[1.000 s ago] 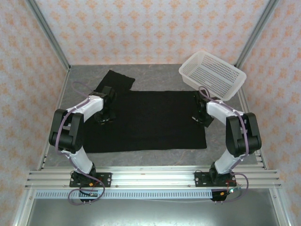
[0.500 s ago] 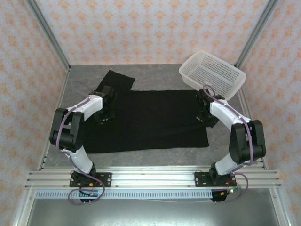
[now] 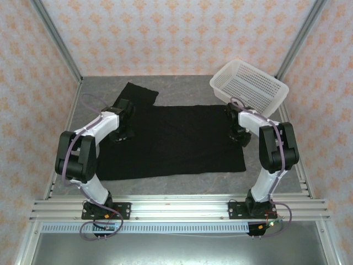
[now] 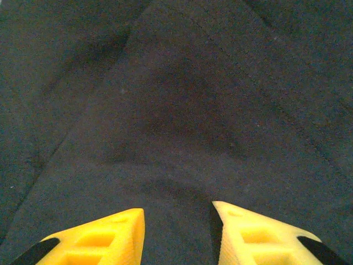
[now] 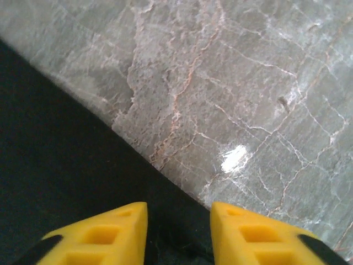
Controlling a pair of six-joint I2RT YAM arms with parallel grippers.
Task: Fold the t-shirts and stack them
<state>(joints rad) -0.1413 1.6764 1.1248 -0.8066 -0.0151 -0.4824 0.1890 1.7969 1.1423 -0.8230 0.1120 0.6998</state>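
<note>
the t-shirt (image 3: 176, 143) lies flat, plain black side up, in the middle of the table (image 3: 187, 83), the sleeves poking out toward the back left. the basket (image 3: 251, 85) sits just beyond its right end. it's already folded in half lengthwise, so you look to be finishing that fold, with the next fold to come.

the overhead view gives you the whole outline and both arms at opposite ends. the right wrist view adds the cloth's edge running diagonally across the marble. the right gripper (image 5: 179, 221) straddles it, fingers spread and holding nothing. the left gripper (image 4: 177, 221) hovers over the shoulder seams, fingers also apart. you can't tell whether any cloth is caught there.

next, both claws probably need to pinch matching edges and lift together, or the cloth will skew.
</note>
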